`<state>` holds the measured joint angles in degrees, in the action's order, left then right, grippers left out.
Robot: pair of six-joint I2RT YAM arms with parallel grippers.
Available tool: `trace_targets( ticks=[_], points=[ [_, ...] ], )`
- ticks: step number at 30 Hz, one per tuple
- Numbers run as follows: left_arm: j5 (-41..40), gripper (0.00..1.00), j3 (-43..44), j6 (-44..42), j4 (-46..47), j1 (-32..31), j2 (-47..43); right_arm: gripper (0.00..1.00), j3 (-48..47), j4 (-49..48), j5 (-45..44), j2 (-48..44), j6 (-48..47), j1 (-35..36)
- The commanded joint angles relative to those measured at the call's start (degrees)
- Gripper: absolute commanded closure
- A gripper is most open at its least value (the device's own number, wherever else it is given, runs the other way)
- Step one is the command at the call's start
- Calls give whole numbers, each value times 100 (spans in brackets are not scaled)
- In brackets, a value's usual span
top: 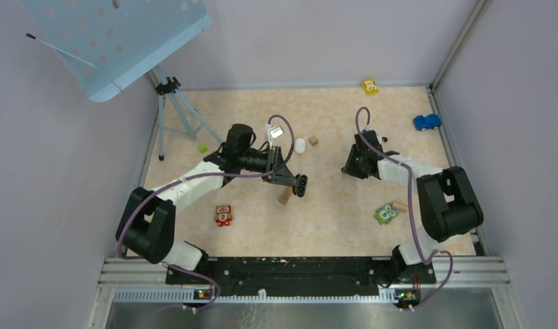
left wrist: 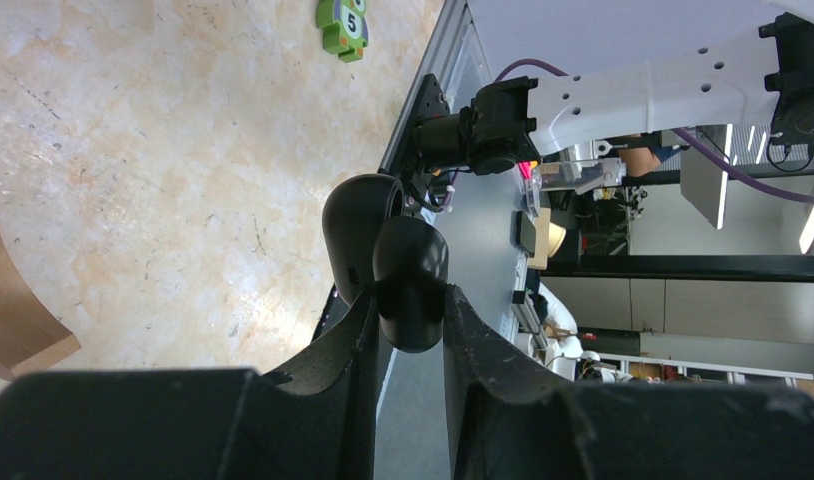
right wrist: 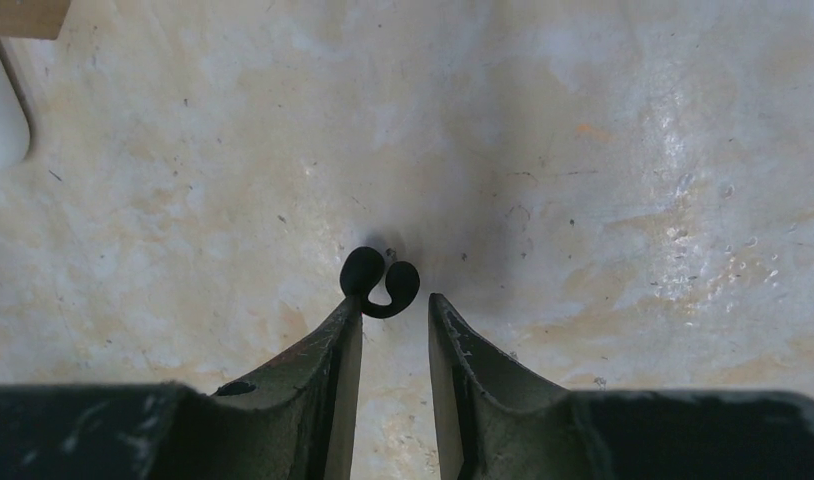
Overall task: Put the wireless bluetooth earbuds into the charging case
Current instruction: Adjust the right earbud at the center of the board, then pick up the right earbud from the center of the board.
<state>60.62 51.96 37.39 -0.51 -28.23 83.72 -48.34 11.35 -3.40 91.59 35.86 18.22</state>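
One black earbud [right wrist: 364, 270] is seen on the table [right wrist: 603, 150], at the parted, empty jaws of the right gripper [right wrist: 393, 301]; the case [left wrist: 408, 258] is clamped in the left gripper [left wrist: 411, 296]. Pick-up is judged in hand: jaws must be centred around the earbud, then closed.

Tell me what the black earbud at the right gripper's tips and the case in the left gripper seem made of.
Black earbud: looks like smooth moulded plastic, matte to satin; rounded lobes, barely any shine. Charging case: also seemingly plastic, satin black; soft broad highlights on its curved shell, no grain. Coatings cannot be told.
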Motion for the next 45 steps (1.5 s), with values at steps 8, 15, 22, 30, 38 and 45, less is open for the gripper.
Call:
trace_targets(
  ticks=[8, 15, 22, 30, 38, 45],
  points=[
    [134, 100, 138, -13, 151, 1, -140, 72, 371, -736, -143, -168, 652, -160],
    [98, 100, 109, -17, 130, 0, -183, 61, 92, -558, -105, -179, 330, -155],
    [106, 100, 123, 6, 155, -6, -154, 58, 70, -446, 279, -500, -362, -105],
    [59, 100, 121, 34, 164, 0, -154, 64, -534, 436, -135, -342, -1555, 597],
    [-35, 100, 39, 64, 144, -4, -246, 65, -897, 581, -225, 212, -1843, 707],
    [-73, 100, 17, 87, 157, -6, -284, 65, -1076, 635, -309, 491, -1997, 719]
  ],
)
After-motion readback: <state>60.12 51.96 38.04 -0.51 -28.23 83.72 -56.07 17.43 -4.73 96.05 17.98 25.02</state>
